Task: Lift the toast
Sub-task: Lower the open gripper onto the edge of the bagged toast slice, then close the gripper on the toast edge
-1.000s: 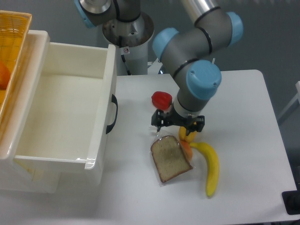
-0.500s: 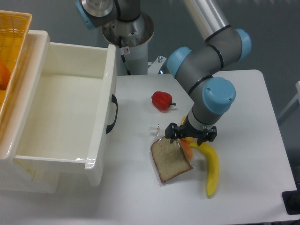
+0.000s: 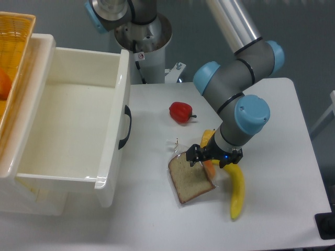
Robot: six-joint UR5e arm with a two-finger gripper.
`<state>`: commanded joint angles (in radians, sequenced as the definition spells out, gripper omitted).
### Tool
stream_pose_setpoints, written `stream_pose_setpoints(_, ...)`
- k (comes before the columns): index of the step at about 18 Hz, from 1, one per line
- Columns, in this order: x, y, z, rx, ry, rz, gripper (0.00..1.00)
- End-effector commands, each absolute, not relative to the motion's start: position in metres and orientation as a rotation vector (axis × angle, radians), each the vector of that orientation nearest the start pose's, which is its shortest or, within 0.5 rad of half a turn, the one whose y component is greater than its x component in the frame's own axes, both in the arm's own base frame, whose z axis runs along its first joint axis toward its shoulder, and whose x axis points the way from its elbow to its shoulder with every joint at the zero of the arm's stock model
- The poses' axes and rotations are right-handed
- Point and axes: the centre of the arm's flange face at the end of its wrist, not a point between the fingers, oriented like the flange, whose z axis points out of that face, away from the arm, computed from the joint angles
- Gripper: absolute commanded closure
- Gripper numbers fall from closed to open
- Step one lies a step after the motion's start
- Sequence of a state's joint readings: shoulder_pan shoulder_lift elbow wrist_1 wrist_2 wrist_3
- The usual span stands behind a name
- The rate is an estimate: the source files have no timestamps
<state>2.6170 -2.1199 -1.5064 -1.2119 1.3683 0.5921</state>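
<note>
Above the toast's (image 3: pixel 190 178) right edge, the end effector (image 3: pixel 214 158) hangs, fingers apart — best shift left, clear of the banana (image 3: pixel 235 189).

Toast (image 3: pixel 189 178): brown face, darker crust, clear wrap. Banana (image 3: pixel 236 191): yellow. Small fruit (image 3: pixel 209 168): orange. Pepper (image 3: pixel 181 112): red. Drawer (image 3: pixel 73 125): cream-white, black handle (image 3: pixel 124 127). Basket (image 3: pixel 11 63): yellow-orange weave. Table (image 3: pixel 277 130): white. Arm (image 3: pixel 235 94): grey, light-blue caps. Gripper (image 3: pixel 214 157): black.
</note>
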Motion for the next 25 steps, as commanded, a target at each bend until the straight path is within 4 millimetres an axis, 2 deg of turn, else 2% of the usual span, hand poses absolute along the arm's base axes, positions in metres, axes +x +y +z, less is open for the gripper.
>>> stream_pose_setpoints(7,-0.490,0.478,0.210,-2.991,-0.671,-0.361,0.00)
stream_pose_setpoints(14,-0.486,0.483,0.209,-2.992,-0.659,-0.362,0.02)
stream_pose_setpoints(15,-0.486,0.484,0.209,-2.990,-0.659,-0.366,0.15)
stream_pose_setpoints(17,-0.485,0.484,0.209,-2.983,-0.659,-0.375,0.34)
stream_pose_setpoints(21,-0.485,0.484,0.211,-2.981,-0.656,-0.375,0.63)
stream_pose_setpoints(25,-0.484,0.484,0.215,-2.979,-0.652,-0.370,0.74)
